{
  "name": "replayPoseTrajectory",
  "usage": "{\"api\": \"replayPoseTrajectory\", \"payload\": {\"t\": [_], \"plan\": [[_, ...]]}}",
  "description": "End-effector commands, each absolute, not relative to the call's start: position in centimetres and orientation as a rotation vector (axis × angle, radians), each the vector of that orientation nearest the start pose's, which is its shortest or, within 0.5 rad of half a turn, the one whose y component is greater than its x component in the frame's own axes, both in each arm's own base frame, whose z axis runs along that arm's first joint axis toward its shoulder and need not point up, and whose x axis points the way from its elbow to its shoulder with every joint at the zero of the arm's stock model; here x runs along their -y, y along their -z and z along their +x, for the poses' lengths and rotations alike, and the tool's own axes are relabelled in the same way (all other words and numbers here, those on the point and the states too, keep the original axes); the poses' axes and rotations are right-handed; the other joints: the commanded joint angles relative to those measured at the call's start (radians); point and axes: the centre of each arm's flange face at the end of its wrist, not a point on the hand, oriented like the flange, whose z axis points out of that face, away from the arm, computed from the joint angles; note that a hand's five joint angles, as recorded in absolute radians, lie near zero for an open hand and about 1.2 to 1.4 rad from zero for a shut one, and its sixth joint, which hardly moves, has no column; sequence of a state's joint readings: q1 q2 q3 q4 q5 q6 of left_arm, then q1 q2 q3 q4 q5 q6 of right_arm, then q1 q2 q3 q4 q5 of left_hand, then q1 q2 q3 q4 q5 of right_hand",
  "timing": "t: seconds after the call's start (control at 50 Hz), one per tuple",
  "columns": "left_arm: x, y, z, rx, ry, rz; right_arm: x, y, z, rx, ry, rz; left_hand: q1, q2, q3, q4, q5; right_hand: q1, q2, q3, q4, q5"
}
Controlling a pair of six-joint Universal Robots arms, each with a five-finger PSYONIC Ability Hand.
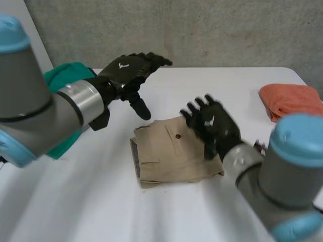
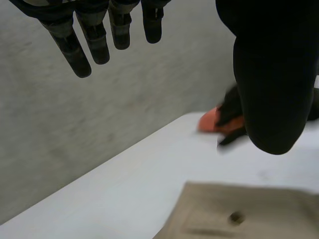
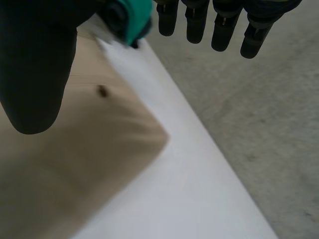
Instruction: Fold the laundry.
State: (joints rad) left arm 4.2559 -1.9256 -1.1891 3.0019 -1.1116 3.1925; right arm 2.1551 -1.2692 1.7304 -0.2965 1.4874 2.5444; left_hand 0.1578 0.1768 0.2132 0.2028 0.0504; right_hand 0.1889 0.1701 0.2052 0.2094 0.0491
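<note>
Laundry here means the khaki trousers point(image 1: 171, 159), lying folded into a thick packet in the middle of the tabletop point(image 1: 101, 201), back pocket and its button point(image 1: 177, 136) facing up. They look like a fairly heavy woven cloth: soft and limp, unlikely to slip, nothing fragile. The stacked layers will probably shift apart if lifted by one edge alone. My judgement is that the best hold is a pinch through all layers at the two corners of one short side.

The right hand point(image 1: 214, 123) is over the packet's right edge, fingers spread and straight, holding nothing; I cannot tell whether it touches the cloth. The left hand point(image 1: 128, 70) hangs above the tabletop beyond the trousers, fingers relaxed, also empty.

A green garment point(image 1: 65, 75) lies behind the left arm, and an orange cloth point(image 1: 292, 98) at the far right. Both are well apart from the trousers and obstruct nothing.
</note>
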Motion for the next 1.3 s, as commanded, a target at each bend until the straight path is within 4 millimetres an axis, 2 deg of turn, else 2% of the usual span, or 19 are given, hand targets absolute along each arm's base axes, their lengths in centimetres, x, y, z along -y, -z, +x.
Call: {"api": "replayPoseTrajectory", "payload": {"t": [0.02,0.12,0.2,0.42,0.5,0.56,0.6,0.64,0.78,0.82,0.88,0.92,0.96,0.98,1.04,1.06,1.12,1.22,1.3], "plan": [[22.5,-30.3,-31.5,1.625,-1.273,-1.0,16.9,-14.2,29.8,-1.907,1.871,-1.384,0.017,-0.002,-0.039,-0.028,-0.05,-0.014,0.004,-0.031,-0.035,-0.049],[21.0,-30.4,-31.7,1.599,-1.248,-1.052,17.9,-11.3,30.7,-1.896,1.935,-1.337,0.017,-0.002,-0.039,-0.028,-0.05,-0.014,0.004,-0.031,-0.035,-0.049],[19.9,-30.2,-32.2,1.603,-1.276,-1.08,19.5,-10.2,31.4,-1.885,2.012,-1.32,0.017,-0.002,-0.039,-0.028,-0.05,-0.014,0.004,-0.031,-0.035,-0.049],[20.0,-29.4,-32.8,1.583,-1.378,-1.098,22.3,-9.4,33.6,-1.804,2.135,-1.284,0.017,-0.002,-0.039,-0.028,-0.05,0.085,0.104,0.069,0.065,0.051],[20.3,-29.4,-32.7,1.593,-1.375,-1.071,23.0,-9.4,34.4,-1.778,2.147,-1.274,0.017,-0.002,-0.039,-0.028,-0.05,0.264,0.283,0.248,0.244,0.229],[20.6,-29.4,-32.5,1.607,-1.37,-1.047,23.6,-9.6,34.9,-1.749,2.153,-1.264,0.017,-0.002,-0.039,-0.028,-0.05,0.782,0.801,0.766,0.762,0.748],[20.8,-29.5,-32.5,1.607,-1.373,-1.04,24.4,-10.2,35.2,-1.715,2.166,-1.242,0.017,-0.002,-0.039,-0.028,-0.05,1.206,1.224,1.189,1.185,1.171],[20.9,-29.8,-32.4,1.603,-1.383,-1.034,25.1,-11.1,35.3,-1.695,2.18,-1.207,0.017,-0.002,-0.039,-0.028,-0.05,1.207,1.226,1.191,1.187,1.173],[21.8,-31.8,-32.3,1.551,-1.474,-1.016,31.3,-18.3,34.2,-1.564,2.354,-0.885,0.017,-0.002,-0.039,-0.028,-0.05,1.207,1.226,1.191,1.187,1.173],[22.0,-32.4,-32.3,1.541,-1.495,-1.003,33.7,-21.1,33.0,-1.521,2.405,-0.769,0.017,-0.002,-0.039,-0.028,-0.05,1.207,1.226,1.191,1.187,1.173],[22.3,-33.5,-32.2,1.52,-1.539,-0.973,36.2,-23.6,31.2,-1.482,2.468,-0.669,0.017,-0.002,-0.039,-0.028,-0.05,1.207,1.226,1.191,1.187,1.173],[22.6,-34.0,-32.3,1.513,-1.555,-0.955,39.1,-25.7,28.8,-1.451,2.549,-0.576,0.017,-0.002,-0.039,-0.028,-0.05,1.207,1.226,1.191,1.187,1.173],[22.7,-34.4,-32.3,1.501,-1.57,-0.932,41.0,-26.7,26.8,-1.442,2.601,-0.526,0.017,-0.002,-0.039,-0.028,-0.05,1.207,1.226,1.191,1.187,1.173],[22.8,-34.5,-32.3,1.497,-1.576,-0.926,43.0,-27.3,24.5,-1.447,2.654,-0.479,0.017,-0.002,-0.039,-0.028,-0.05,1.207,1.226,1.191,1.187,1.173],[22.9,-34.6,-32.4,1.482,-1.585,-0.907,45.7,-27.3,21.1,-1.469,2.707,-0.429,0.017,-0.002,-0.039,-0.028,-0.05,1.207,1.226,1.191,1.187,1.173],[22.8,-34.6,-32.4,1.477,-1.581,-0.906,47.5,-26.7,18.8,-1.497,2.723,-0.416,0.017,-0.002,-0.039,-0.028,-0.05,1.207,1.226,1.191,1.187,1.173],[22.7,-34.0,-32.6,1.484,-1.561,-0.9,49.8,-25.2,15.5,-1.553,2.702,-0.435,0.017,-0.002,-0.039,-0.028,-0.05,1.207,1.226,1.191,1.187,1.173],[22.4,-32.6,-33.0,1.496,-1.531,-0.908,53.3,-18.8,8.8,-1.718,2.596,-0.519,0.017,-0.002,-0.039,-0.028,-0.05,1.207,1.226,1.191,1.187,1.173],[22.5,-31.5,-33.4,1.503,-1.512,-0.914,54.6,-14.2,4.3,-1.811,2.572,-0.535,0.017,-0.002,-0.039,-0.028,-0.05,1.207,1.226,1.191,1.187,1.173]]}}
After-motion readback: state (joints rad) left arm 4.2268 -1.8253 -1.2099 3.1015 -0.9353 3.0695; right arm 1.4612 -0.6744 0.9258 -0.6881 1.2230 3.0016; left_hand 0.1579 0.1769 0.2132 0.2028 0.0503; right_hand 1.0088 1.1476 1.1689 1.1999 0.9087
